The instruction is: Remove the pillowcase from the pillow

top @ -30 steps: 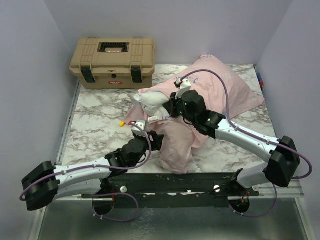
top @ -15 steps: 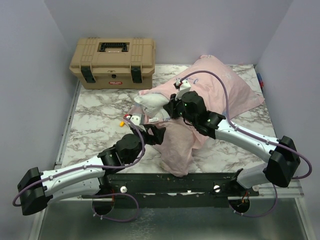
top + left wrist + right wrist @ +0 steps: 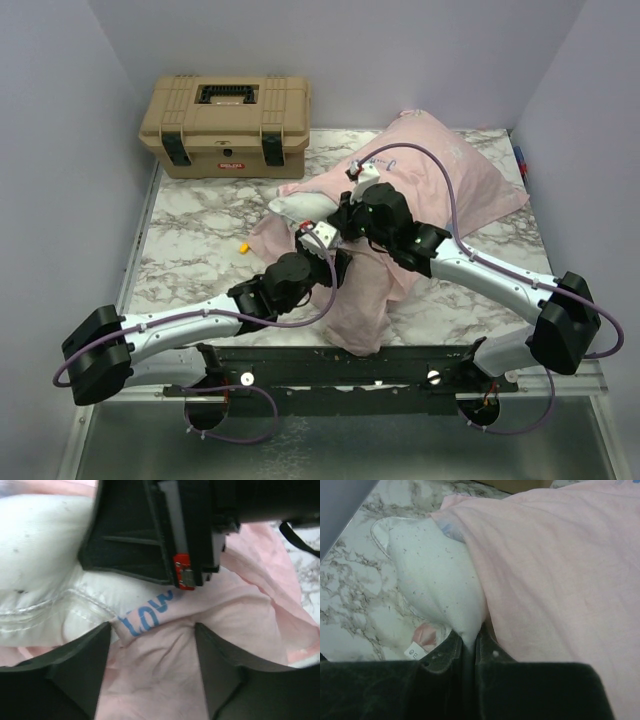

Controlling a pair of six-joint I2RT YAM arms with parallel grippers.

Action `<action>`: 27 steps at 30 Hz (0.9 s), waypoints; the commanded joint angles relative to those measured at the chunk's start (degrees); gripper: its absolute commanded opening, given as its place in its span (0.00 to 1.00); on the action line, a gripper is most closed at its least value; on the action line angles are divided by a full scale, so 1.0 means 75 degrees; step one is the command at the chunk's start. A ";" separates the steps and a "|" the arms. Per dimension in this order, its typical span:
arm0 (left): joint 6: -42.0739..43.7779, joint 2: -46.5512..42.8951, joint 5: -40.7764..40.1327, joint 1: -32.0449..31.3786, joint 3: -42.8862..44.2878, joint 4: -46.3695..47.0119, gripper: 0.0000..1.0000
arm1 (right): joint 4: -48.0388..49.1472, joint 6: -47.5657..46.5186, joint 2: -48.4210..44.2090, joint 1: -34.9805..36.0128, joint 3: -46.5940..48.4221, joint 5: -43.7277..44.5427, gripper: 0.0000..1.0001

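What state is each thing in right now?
pillowcase: on, crumpled, covering most of the pillow
pillow: one white corner bared, rest covered
right gripper: shut on the pillow's corner
left gripper: open, over the pink fabric
toolbox: lid closed

Pillow (image 3: 300, 205) partly in pillowcase (image 3: 460, 180), toolbox (image 3: 228, 125) behind

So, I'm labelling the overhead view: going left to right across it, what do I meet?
Tan toolbox → bare white corner of the pillow → pink pillowcase → small blue thing at the far right.
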 commanded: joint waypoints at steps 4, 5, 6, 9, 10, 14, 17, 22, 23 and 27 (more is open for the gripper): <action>0.0213 0.0295 0.2118 -0.0086 0.0032 0.0094 0.30 | 0.0377 -0.0051 -0.0204 -0.0148 0.0216 -0.0013 0.01; 0.0178 0.0301 0.2377 -0.0147 0.0005 0.0099 0.22 | 0.0378 -0.0062 -0.0165 -0.0166 0.0264 -0.0007 0.01; 0.0166 0.0310 0.2596 -0.0245 -0.0021 0.0096 0.17 | 0.0378 -0.0062 -0.0135 -0.0181 0.0323 -0.0007 0.01; 0.0194 0.0411 0.3018 -0.0696 -0.0100 0.0118 0.06 | 0.0386 -0.0073 -0.0014 -0.0236 0.0517 -0.0001 0.01; 0.0225 0.0462 0.3099 -0.0863 -0.0130 0.0135 0.04 | 0.0389 -0.0075 0.0017 -0.0263 0.0589 0.0004 0.01; 0.0233 0.0861 0.3281 -0.1465 -0.0254 0.0131 0.03 | 0.0378 -0.0036 0.0133 -0.0395 0.0884 -0.0005 0.01; 0.0254 0.1326 0.3287 -0.1946 -0.0210 0.0120 0.04 | 0.0356 0.0122 0.0207 -0.0556 0.1100 -0.0121 0.01; 0.0296 0.2353 0.3102 -0.2570 0.0188 0.0032 0.14 | 0.0445 0.0546 0.0324 -0.0881 0.1343 -0.0582 0.01; 0.0336 0.2566 0.2997 -0.2706 0.0330 -0.0038 0.16 | 0.0502 0.0603 0.0336 -0.0924 0.1354 -0.0705 0.01; 0.0547 0.3236 0.2408 -0.3182 0.0988 -0.0593 0.24 | 0.0529 0.0665 0.0445 -0.0984 0.1424 -0.1042 0.01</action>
